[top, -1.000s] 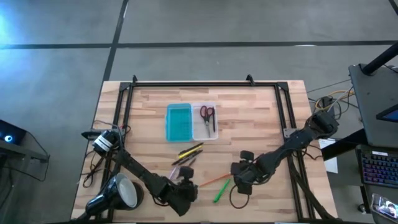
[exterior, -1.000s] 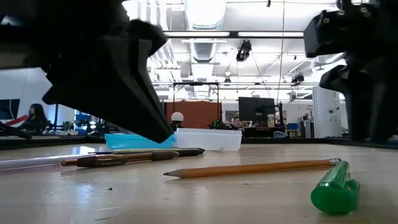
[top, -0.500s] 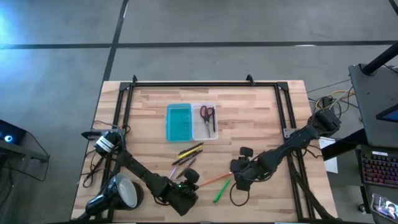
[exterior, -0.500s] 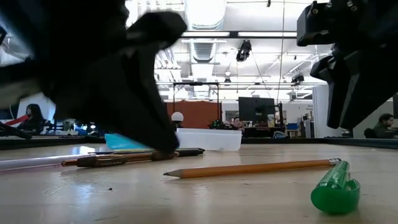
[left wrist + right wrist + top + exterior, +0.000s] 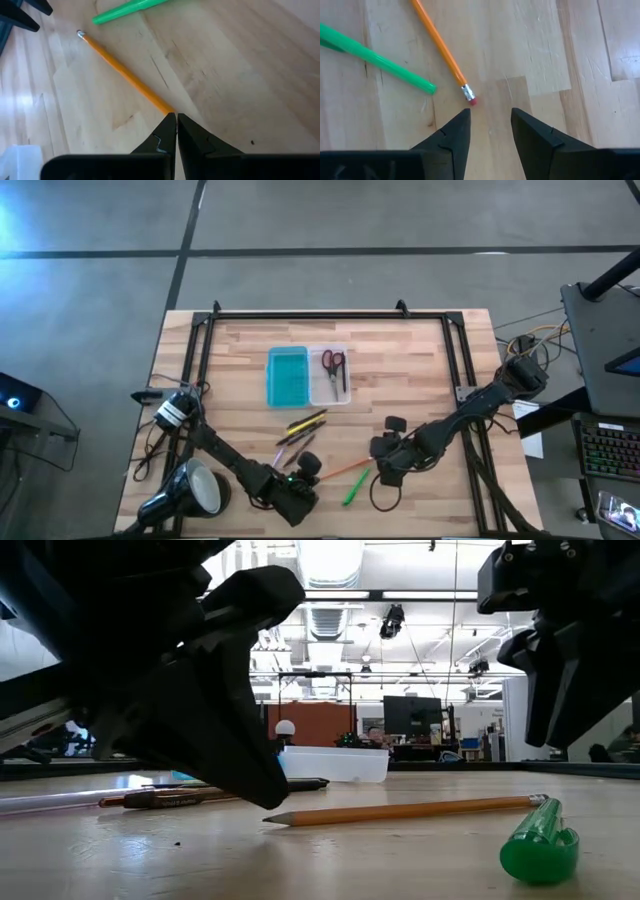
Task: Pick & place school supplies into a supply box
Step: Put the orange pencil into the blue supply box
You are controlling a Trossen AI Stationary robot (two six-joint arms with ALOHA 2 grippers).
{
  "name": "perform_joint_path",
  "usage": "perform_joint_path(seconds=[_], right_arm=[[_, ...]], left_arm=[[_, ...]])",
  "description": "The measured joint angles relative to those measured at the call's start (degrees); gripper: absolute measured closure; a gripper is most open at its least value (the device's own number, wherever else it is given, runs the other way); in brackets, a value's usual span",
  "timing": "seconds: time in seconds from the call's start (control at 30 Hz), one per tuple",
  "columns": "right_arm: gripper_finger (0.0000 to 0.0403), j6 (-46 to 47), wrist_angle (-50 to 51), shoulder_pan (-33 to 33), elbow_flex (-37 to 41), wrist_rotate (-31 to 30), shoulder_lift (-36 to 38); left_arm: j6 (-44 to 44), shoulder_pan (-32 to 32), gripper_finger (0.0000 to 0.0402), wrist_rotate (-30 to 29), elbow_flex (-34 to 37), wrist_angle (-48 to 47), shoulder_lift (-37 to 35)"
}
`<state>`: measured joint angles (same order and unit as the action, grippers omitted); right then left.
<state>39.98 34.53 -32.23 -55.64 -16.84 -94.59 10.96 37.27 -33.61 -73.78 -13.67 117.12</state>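
While right gripper [image 5: 487,127] stays put, fingers apart, just short of pencil [image 5: 345,469] eraser, left gripper [image 5: 176,131] has dropped lower by pencil tip, fingers pinched together, holding nothing. Pencil hasn't budged, marker [image 5: 355,486] alongside, box [image 5: 307,375] far off with scissors [image 5: 333,362] inside. Looks like pencil pickup next, not started.

You will find no legible text, label, brand, number or sign in any view; nothing on the table or in the room behind reads clearly.
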Motion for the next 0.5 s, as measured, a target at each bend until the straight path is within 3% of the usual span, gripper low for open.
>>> perform_joint_path(seconds=[0.5], right_arm=[[0.0273,-0.15,-0.57,0.04,0.02,-0.28,0.0]], left_arm=[[-0.81,-1.64,0.0401,2.03,1.36,0.39,0.0]])
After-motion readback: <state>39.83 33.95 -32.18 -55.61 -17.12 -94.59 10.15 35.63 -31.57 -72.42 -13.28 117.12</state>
